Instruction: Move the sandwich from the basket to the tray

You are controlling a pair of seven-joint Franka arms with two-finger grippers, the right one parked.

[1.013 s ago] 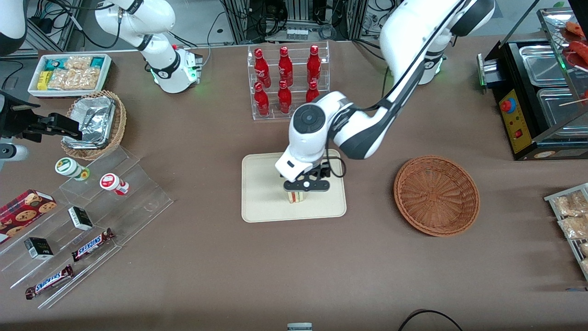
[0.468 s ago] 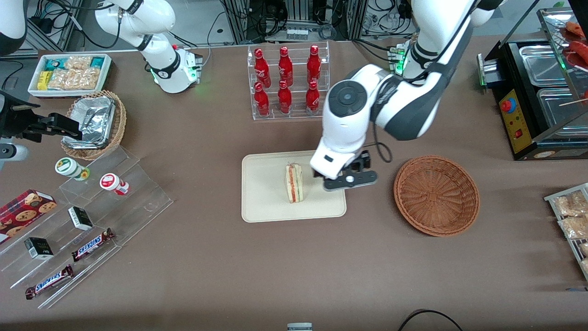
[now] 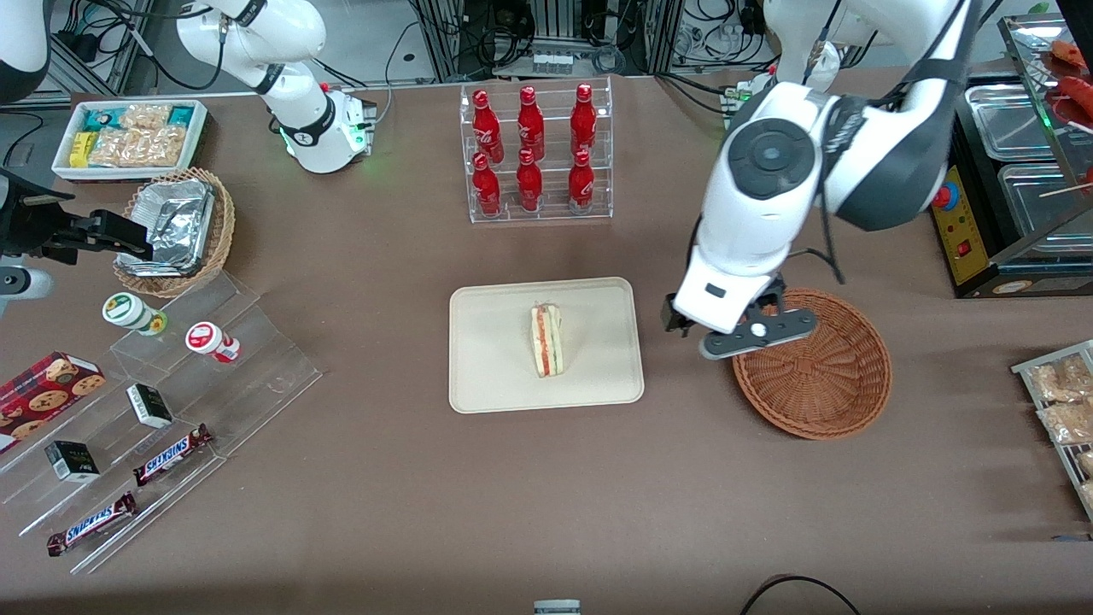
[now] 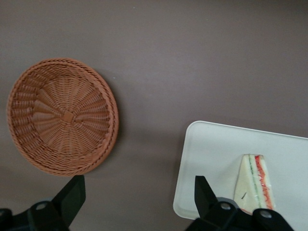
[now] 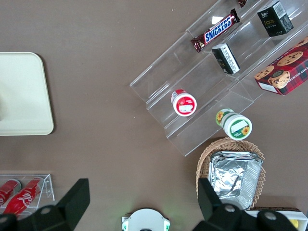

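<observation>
The sandwich (image 3: 546,340), a white bread wedge with red, orange and green layers, lies on the cream-beige tray (image 3: 495,376) in the middle of the table. It also shows in the left wrist view (image 4: 254,184) on the tray (image 4: 211,154). The round reddish-brown wicker basket (image 3: 811,363) is empty and sits beside the tray, toward the working arm's end; it shows in the wrist view too (image 4: 62,115). My gripper (image 3: 745,335) hangs open and empty above the bare table between tray and basket, by the basket's rim (image 4: 138,199).
A clear rack of red bottles (image 3: 534,149) stands farther from the front camera than the tray. A black food warmer (image 3: 999,171) stands at the working arm's end. Acrylic steps with snacks (image 3: 162,410) and a tan basket of foil packets (image 3: 175,226) lie toward the parked arm's end.
My gripper has come away from the sandwich, which stays on the tray, and has risen and moved sideways from the tray to the basket's rim.
</observation>
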